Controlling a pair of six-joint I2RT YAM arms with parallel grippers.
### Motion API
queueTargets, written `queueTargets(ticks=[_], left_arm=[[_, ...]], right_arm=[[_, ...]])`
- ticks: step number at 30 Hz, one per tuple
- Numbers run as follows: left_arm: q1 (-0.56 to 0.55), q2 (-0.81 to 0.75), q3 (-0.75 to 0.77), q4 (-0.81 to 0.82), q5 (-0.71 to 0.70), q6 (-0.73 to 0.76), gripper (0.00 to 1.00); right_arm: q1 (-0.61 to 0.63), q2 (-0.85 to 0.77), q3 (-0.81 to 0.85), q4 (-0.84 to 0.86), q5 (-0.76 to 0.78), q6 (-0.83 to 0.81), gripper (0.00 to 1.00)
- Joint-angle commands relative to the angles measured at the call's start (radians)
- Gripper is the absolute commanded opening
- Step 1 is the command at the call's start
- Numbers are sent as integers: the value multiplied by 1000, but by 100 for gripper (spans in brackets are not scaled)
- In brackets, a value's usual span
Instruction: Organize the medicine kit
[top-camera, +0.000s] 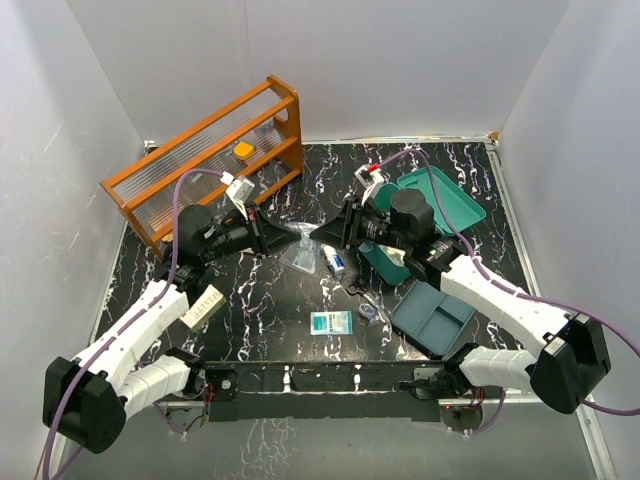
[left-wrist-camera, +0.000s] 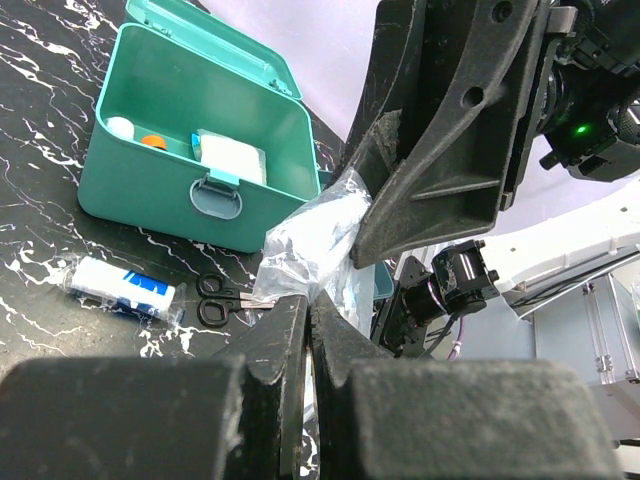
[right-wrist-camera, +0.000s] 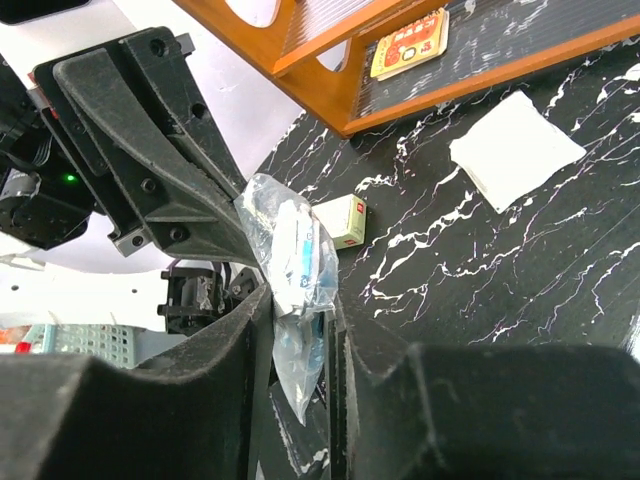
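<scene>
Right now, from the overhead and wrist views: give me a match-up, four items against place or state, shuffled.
Items:
1. medicine kit
2. orange rack
3. divided tray
4. plastic bag

Place or state:
a. front right
b. held in mid-air
c. lid open
d. back left

Pairs: 1-c, 2-d, 3-a, 4-b

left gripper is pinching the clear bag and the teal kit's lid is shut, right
No, the lid of the kit is open, as the left wrist view shows. The left gripper does pinch the bag.
</scene>
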Motion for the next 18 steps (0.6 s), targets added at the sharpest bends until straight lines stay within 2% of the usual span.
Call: queueTargets(ticks=[1, 6, 7, 8, 9, 10, 14, 18], left_arm=[[4, -28, 13, 39, 19, 8, 0], [4, -37, 12, 7, -29, 5, 1], [4, -44, 8, -4, -75, -3, 13], [4, -51, -3, -4, -125, -16, 37], [4, -59, -19, 4, -158, -34, 53], [4, -65, -38, 8, -201, -44, 60], [4, -84, -60, -60, -343, -41, 70], [4, -84, -53, -140, -432, -9, 73]], right_arm=[[6, 7, -4, 71, 17, 30, 20], [4, -5, -2, 48, 93, 31, 10], [3, -9, -2, 37, 112, 29, 8], [3, -13, 0, 23, 139, 26, 7], [2, -18, 2, 11, 167, 23, 6], [0, -23, 5, -8, 193, 20, 6], [-18, -35, 37, -101, 315, -8, 6], [-52, -38, 87, -233, 450, -40, 6]])
